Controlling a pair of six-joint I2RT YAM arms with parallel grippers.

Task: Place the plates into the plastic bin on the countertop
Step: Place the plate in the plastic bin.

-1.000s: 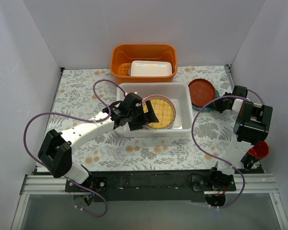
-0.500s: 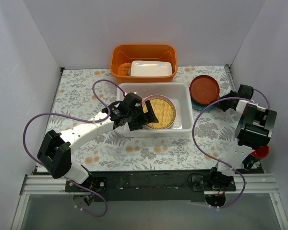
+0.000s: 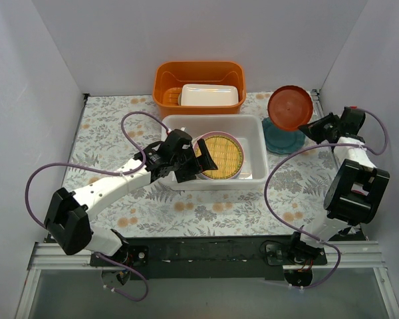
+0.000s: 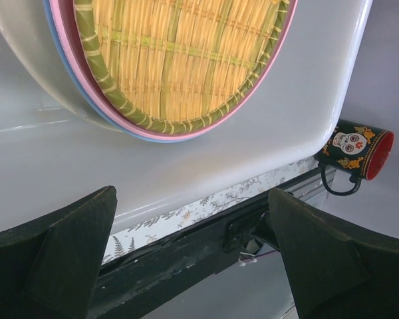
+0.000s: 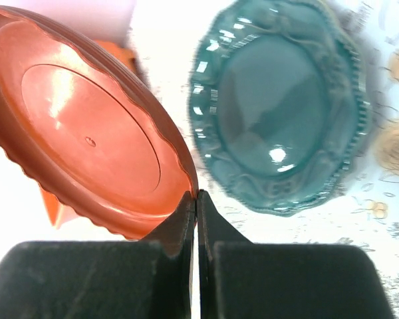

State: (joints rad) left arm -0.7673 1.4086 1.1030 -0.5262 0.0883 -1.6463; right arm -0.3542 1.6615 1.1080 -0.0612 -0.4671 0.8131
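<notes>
Partway; yellow woven plate (image 3: 221,157) tops a stack in the plastic bin (image 3: 253,129), just ahead of left gripper (image 3: 199,165), jaws spread, empty; right gripper (image 5: 197,199) clenched on raised red-brown plate (image 3: 290,107) rim; teal plate (image 3: 282,141) beneath it on countertop (image 3: 113,126), not yet binned

Glossy teal plate (image 5: 279,106), woven yellow plate (image 4: 186,60)
</notes>
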